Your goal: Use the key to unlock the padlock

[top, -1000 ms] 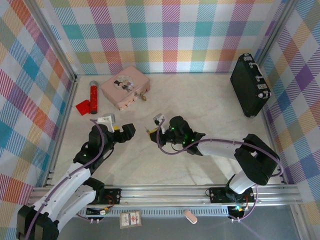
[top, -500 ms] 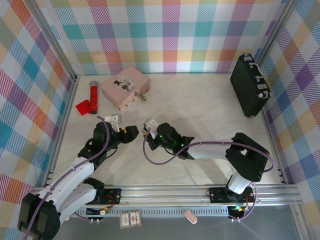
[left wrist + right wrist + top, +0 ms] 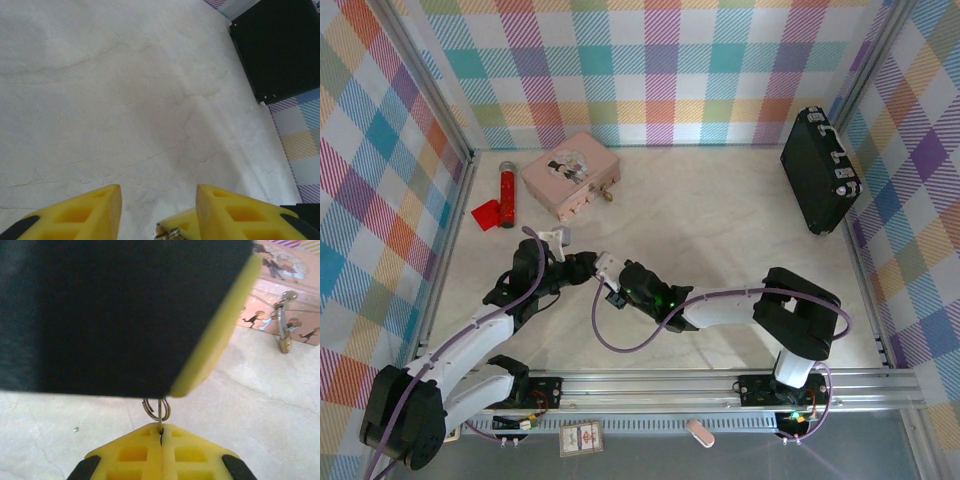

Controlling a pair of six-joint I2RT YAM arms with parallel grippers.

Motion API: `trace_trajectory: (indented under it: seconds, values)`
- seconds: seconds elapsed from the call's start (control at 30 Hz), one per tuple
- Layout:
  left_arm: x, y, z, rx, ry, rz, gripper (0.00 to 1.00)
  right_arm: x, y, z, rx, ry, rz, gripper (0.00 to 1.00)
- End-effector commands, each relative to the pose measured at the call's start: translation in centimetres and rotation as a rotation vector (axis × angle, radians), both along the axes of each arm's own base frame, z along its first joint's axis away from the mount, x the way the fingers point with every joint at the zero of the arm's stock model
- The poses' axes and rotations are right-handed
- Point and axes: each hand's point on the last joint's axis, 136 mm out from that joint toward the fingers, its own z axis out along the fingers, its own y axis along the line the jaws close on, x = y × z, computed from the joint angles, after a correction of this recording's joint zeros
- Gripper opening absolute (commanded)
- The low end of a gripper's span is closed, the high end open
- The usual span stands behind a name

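The right gripper (image 3: 162, 436) has its fingers pressed together on the key (image 3: 160, 418), seen edge-on as a thin strip with its split ring above the tips, so how much metal is gripped is hard to tell. The left gripper (image 3: 157, 194) stands with fingers wide apart on either side of it, above the desk (image 3: 125, 100). A release before those fingers close, or a knock on the ring, could twist or drop the key (the padlock (image 3: 285, 343) hangs on the pink tin (image 3: 570, 172), well apart).
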Motion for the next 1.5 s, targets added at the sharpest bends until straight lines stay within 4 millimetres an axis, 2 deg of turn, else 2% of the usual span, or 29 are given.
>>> trace_trajectory:
  seconds: [0.0, 0.93, 1.0, 1.47]
  values:
    - [0.7, -0.5, 1.9, -0.042, -0.035, -0.017, 0.40, 0.8, 0.5, 1.7, 0.034, -0.074, -0.034, 0.00]
    - [0.9, -0.1, 1.6, -0.020, -0.022, -0.002, 0.21, 0.4, 1.3, 1.2, 0.005, -0.120, -0.038, 0.00]
    - [0.9, -0.1, 1.6, -0.020, -0.023, -0.002, 0.20, 0.4, 1.5, 1.8, 0.030, -0.136, -0.040, 0.00]
    - [1.0, 0.1, 1.7, -0.012, -0.020, 0.011, 0.09, 0.4, 1.4, 1.9, 0.013, -0.172, -0.057, 0.00]
